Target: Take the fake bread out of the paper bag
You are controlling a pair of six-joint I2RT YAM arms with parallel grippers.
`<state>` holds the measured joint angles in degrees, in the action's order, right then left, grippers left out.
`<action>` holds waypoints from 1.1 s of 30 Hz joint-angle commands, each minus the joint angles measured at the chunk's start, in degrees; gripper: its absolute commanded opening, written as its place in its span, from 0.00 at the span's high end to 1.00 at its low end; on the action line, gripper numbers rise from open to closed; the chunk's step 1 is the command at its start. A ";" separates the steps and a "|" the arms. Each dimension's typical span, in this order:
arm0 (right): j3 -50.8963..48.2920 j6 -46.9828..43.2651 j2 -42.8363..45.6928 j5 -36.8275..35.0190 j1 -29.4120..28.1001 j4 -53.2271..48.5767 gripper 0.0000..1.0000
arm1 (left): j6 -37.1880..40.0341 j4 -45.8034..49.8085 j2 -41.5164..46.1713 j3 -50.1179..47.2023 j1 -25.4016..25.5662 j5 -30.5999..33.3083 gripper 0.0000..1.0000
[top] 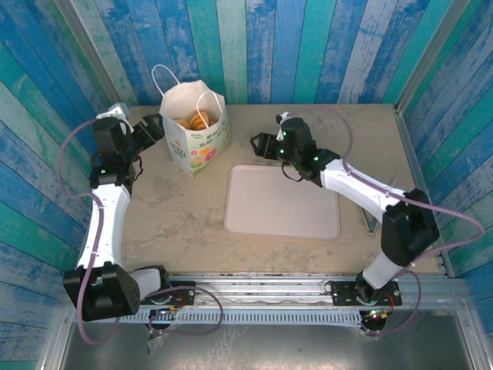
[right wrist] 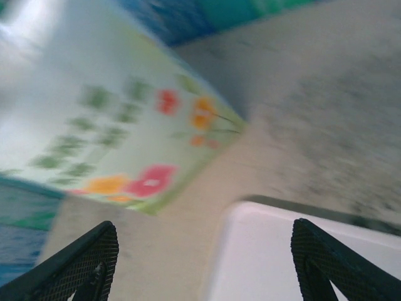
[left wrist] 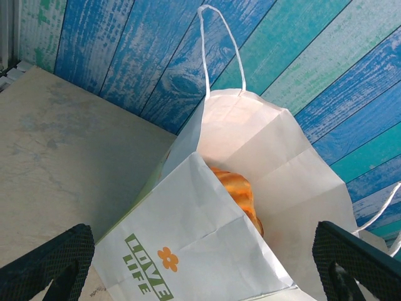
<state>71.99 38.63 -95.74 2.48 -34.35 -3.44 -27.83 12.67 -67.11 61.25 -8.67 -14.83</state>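
Note:
The white paper bag stands upright at the back left of the table, its mouth open. Orange-brown fake bread lies inside it; a ridged piece peeks over the bag's near wall. My left gripper is open just left of the bag, its fingers spread either side of the bag's side. My right gripper is open to the right of the bag, above the table near the tray's far-left corner, with nothing between its fingers. The bag's flowered side looks blurred.
A flat pale pink tray lies in the middle of the table; its corner sits under my right gripper. Blue and green plank walls close in the back and both sides. The bag's cord handles stick up.

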 commanded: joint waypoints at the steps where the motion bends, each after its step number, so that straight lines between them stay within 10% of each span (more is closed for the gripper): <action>1: 2.76 -0.58 -8.24 -0.04 3.60 -15.17 0.26 | 0.85 0.43 1.72 -0.35 -0.31 1.03 0.06; 33: 36.21 -9.76 -41.26 -11.38 7.26 -32.95 0.32 | 3.16 3.34 2.87 0.28 -0.38 2.39 0.06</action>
<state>108.09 28.64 -133.19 -7.94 -28.47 -34.26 -25.36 15.55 -66.72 61.25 -8.69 -12.93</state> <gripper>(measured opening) 0.683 0.940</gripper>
